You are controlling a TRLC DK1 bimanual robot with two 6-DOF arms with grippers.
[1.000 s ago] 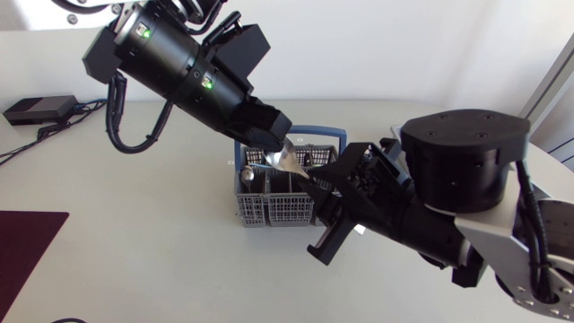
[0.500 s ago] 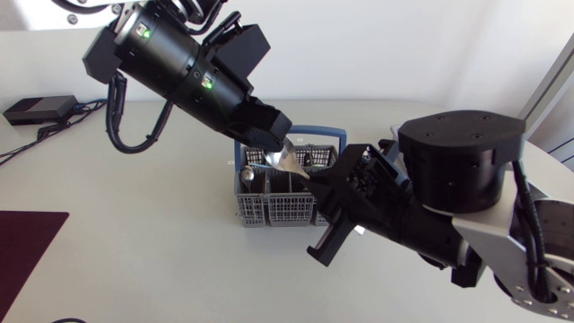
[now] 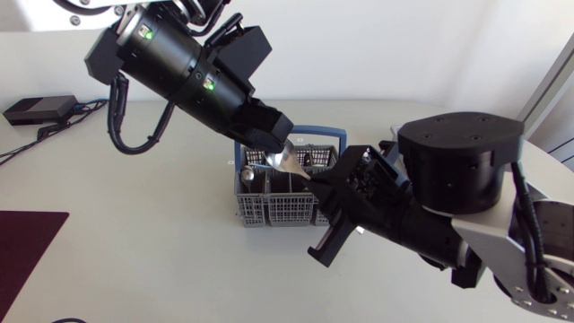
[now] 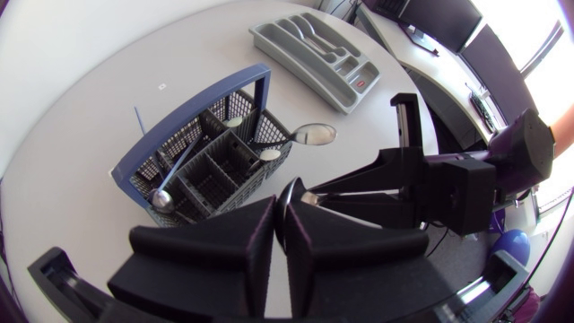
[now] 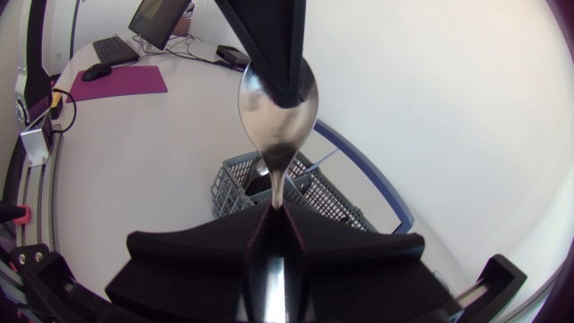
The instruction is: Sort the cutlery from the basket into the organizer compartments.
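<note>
Two grippers share one spoon point(image 3: 287, 160), held in the air just above the basket point(image 3: 269, 213) and, as far as the views show, clear of it. The left gripper point(image 3: 272, 136) is clamped on the bowl end. In the left wrist view its fingers point(image 4: 229, 247) stand nearly together, with the bowl's edge coming out from between them. The right gripper point(image 3: 325, 182) is closed on the handle end. In the right wrist view the handle runs down between its fingers point(image 5: 202, 256), and the bowl stands ahead of them with its far tip covered by the left gripper's wedge. So the spoon's long axis runs straight from one gripper to the other, bowl towards the left arm and handle towards the right arm. The organizer point(image 4: 287, 65) shows whole in the left wrist view, on the table beyond the basket and well apart from it, with long compartments side by side. I judge this to be a hand-over, and the next move turns on which grip lets go. The right arm holds the handle, the better end for laying the spoon along a compartment, and it seems to stand on the organizer's side. Another spoon point(image 4: 314, 135) leans out over the basket's rim, and a long-handled spoon point(image 4: 163, 197) lies inside it, both unsorted.
</note>
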